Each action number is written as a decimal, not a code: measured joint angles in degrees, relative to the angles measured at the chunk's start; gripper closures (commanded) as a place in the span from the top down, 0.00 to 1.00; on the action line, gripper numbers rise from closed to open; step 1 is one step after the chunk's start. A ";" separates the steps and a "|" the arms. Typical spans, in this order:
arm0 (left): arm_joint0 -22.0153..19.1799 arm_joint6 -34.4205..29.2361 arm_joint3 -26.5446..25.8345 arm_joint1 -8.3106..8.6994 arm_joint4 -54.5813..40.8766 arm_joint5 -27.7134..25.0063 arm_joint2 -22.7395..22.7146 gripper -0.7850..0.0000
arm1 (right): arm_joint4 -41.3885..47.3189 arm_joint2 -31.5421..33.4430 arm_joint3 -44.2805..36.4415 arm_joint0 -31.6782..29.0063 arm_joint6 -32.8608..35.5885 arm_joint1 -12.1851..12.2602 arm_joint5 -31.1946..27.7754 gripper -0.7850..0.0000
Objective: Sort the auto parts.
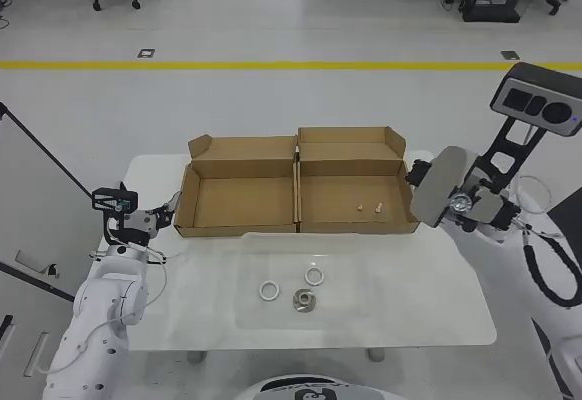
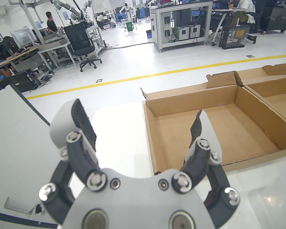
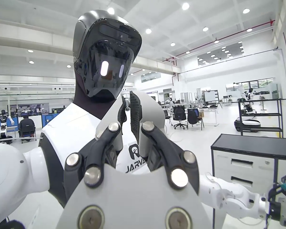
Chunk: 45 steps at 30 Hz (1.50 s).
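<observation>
I'm pinching a little screw (image 3: pixel 127 104) in my right gripper (image 3: pixel 128 98), threads running along the pads, hovering just outside the right box (image 1: pixel 336 200) by the table's (image 1: pixel 421 300) right edge. Left gripper's (image 2: pixel 138 110) sitting wide open near the left edge.

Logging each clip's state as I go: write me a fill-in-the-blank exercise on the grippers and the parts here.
1. The right gripper is shut on a small threaded metal ___.
2. The left gripper is ___, with nothing between its fingers.
3. In front of the cardboard boxes, ___ white rings lie on the table.
4. The small parts already boxed lie in the robot's ___ box.
Missing words: screw; open; two; right.
</observation>
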 measured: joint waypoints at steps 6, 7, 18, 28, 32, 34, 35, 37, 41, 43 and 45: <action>0.00 0.00 0.00 0.00 0.00 0.00 0.00 1.00 | -0.53 0.26 -0.31 -0.26 -0.59 -0.06 0.60 0.00; 0.00 0.00 0.00 0.00 0.00 0.00 0.00 1.00 | -1.57 0.68 -0.74 -0.55 -1.47 -0.15 1.57 0.00; 0.00 0.00 0.00 0.00 0.00 0.00 0.00 1.00 | -16.14 5.68 -0.65 -4.11 -7.54 -0.36 14.76 0.00; 0.00 0.00 0.00 0.00 0.00 0.00 0.00 1.00 | -8.70 7.07 -2.81 -7.68 -8.12 -1.24 13.94 0.00; 0.00 0.00 0.00 0.00 0.00 0.00 0.00 1.00 | -1.79 6.26 -2.55 -7.91 -5.76 -1.95 11.62 0.00; 0.00 0.00 0.00 0.00 0.00 0.00 0.00 1.00 | 1.53 5.85 -2.26 -7.89 -4.35 -2.36 10.58 0.00; 0.00 0.00 0.00 0.00 0.00 0.00 0.00 1.00 | 2.71 5.74 -2.08 -7.85 -3.74 -2.53 10.27 0.00; 0.00 0.00 0.00 0.00 0.00 0.00 0.00 1.00 | 4.25 5.79 -1.40 -7.68 -2.39 -2.86 10.03 0.00; 0.00 0.00 0.00 0.00 0.00 0.00 0.00 1.00 | 2.85 7.14 0.07 -7.52 -1.96 -3.22 10.81 0.00; 0.00 0.00 0.00 0.00 0.00 0.00 0.00 1.00 | -0.38 8.30 0.42 -7.59 -2.70 -3.27 12.20 0.00; 0.00 0.00 0.00 0.00 0.00 0.00 0.00 1.00 | -3.58 9.25 0.35 -7.74 -3.42 -3.30 13.64 0.00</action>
